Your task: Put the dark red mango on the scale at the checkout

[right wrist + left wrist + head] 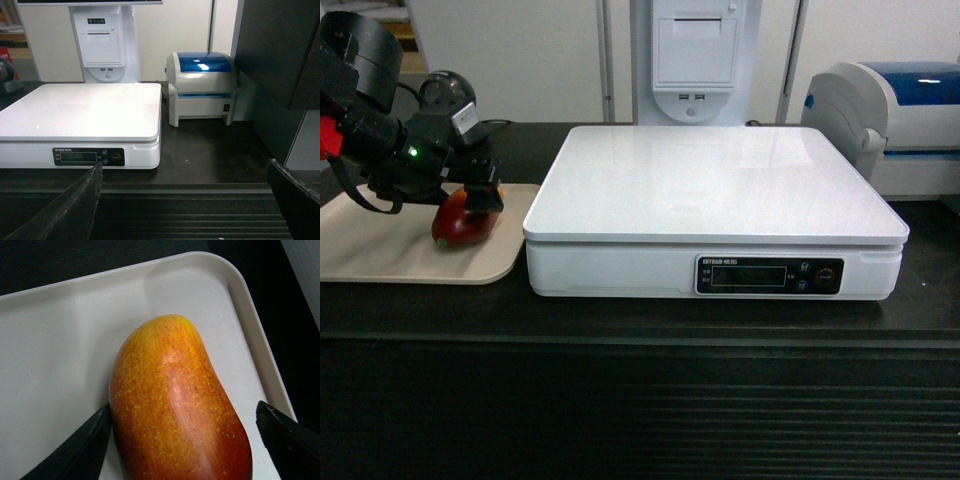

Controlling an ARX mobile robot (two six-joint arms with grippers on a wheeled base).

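Dark red mango (175, 405) — lies on its side on the beige tray (380, 255), near the tray's right edge; yellow-orange end points toward the tray's far right corner, the rest deep red.

Left gripper (470, 200) — lowered over the mango, jaws spread to either side of the fruit; in the left wrist view one black fingertip (82, 450) sits against the mango's left flank, the other stands apart on the right. Not clamped.

Right gripper (185, 200) — jaws released, wide apart, nothing between them; held off the counter's front edge, facing the scale's right front corner.

Scale (715, 215) — white, square platter bare, dark display panel on the front; stands on the checkout (640, 400), just right of the tray, their edges nearly touching.

Printer (201, 87) — white and blue, at the counter's back edge, right of the scale.

Receipt terminal (695, 55) — white, upright behind the scale.
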